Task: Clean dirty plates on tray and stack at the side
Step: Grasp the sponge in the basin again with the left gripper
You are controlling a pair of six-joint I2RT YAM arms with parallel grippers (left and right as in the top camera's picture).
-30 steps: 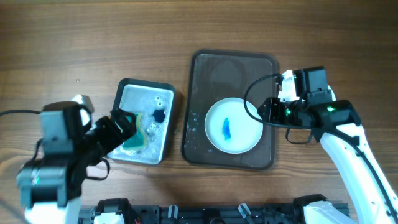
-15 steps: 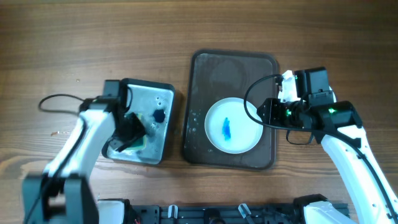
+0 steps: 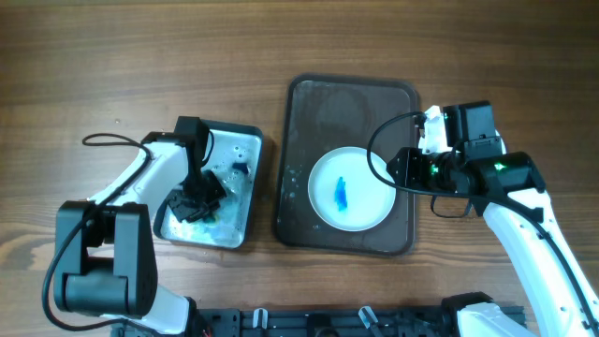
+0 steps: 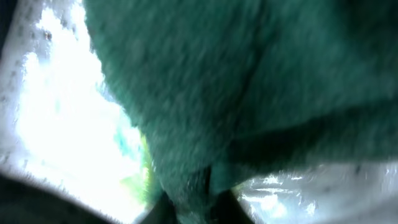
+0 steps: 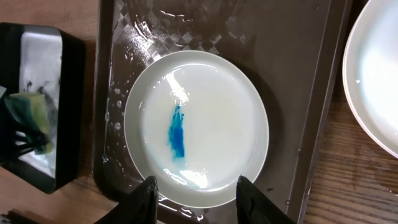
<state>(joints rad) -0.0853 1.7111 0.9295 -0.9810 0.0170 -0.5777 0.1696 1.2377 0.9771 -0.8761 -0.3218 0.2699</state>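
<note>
One white plate (image 3: 351, 189) with a blue smear (image 5: 177, 134) lies in the near half of the dark brown tray (image 3: 351, 98). My right gripper (image 5: 198, 198) hangs open over that plate's (image 5: 196, 127) near rim, at its right edge in the overhead view, gripping nothing. A second white plate (image 5: 376, 74) rests on the wood to the right of the tray (image 5: 292, 56); my right arm covers it from above. My left gripper (image 3: 192, 201) is down in the small grey metal tray (image 3: 234, 150), shut on the green sponge (image 4: 205, 81), which fills the left wrist view.
Water film and droplets cover the brown tray's floor around the plate. The grey metal tray (image 5: 43, 56) sits just left of the brown tray and holds wet suds. A black cable (image 3: 112, 140) loops off my left arm over the wood.
My left arm has swung into the grey tray and its jaws have come together on the sponge. The right arm and the plate have not moved.
</note>
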